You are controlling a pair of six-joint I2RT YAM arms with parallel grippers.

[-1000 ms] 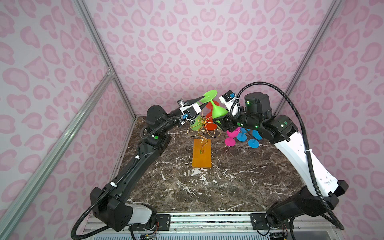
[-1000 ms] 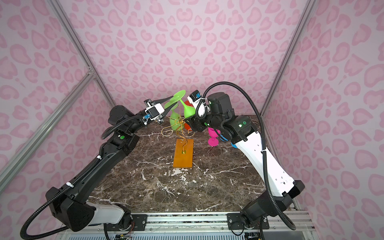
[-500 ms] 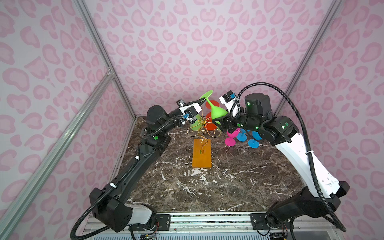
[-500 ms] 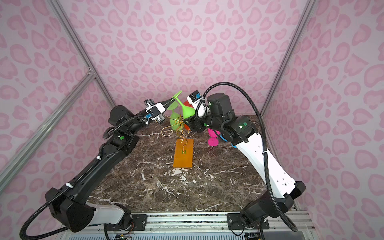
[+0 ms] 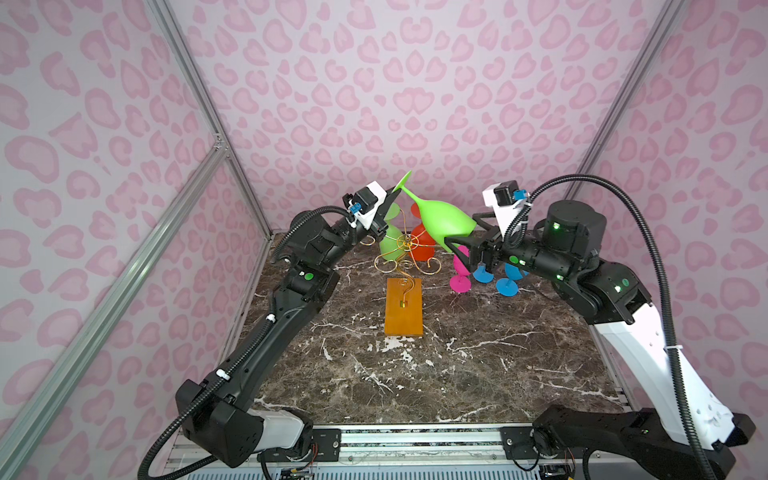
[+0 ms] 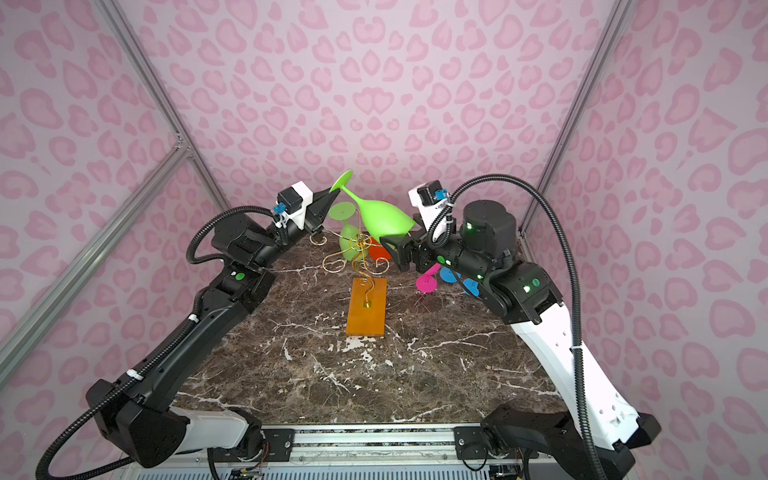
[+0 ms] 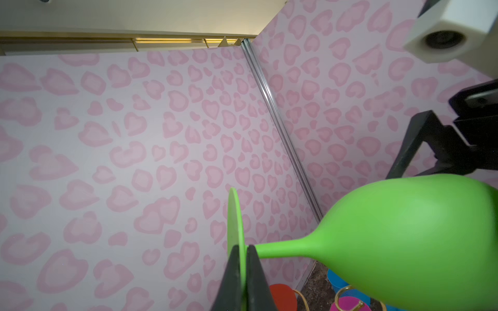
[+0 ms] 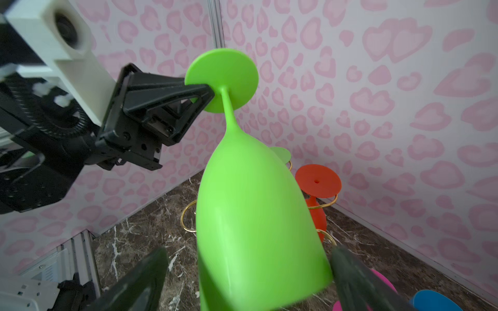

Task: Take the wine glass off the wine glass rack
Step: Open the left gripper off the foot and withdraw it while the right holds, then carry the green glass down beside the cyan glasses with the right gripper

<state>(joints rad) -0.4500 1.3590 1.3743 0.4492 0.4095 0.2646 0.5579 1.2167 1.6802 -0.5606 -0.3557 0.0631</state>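
A light-green wine glass (image 5: 440,218) (image 6: 382,218) hangs tilted almost sideways in the air above the wine glass rack (image 5: 405,249) (image 6: 359,251), a gold wire stand on an orange wooden base (image 5: 403,311). My left gripper (image 5: 397,193) (image 7: 244,249) is shut on the edge of the glass's round foot (image 8: 222,79). My right gripper (image 5: 461,228) (image 8: 249,253) stands open around the bowl (image 8: 256,215), and one finger (image 8: 151,269) is clearly apart from it. A second green glass (image 5: 390,245) and a red glass (image 5: 424,245) hang on the rack.
A pink glass (image 5: 459,276) and two blue glasses (image 5: 482,274) (image 5: 509,284) stand on the marble table (image 5: 415,374) right of the rack, under my right wrist. The patterned back wall is well behind both grippers.
My left gripper has shut on the green glass's foot. My right gripper has opened wide off the bowl and drawn back slightly to the right.
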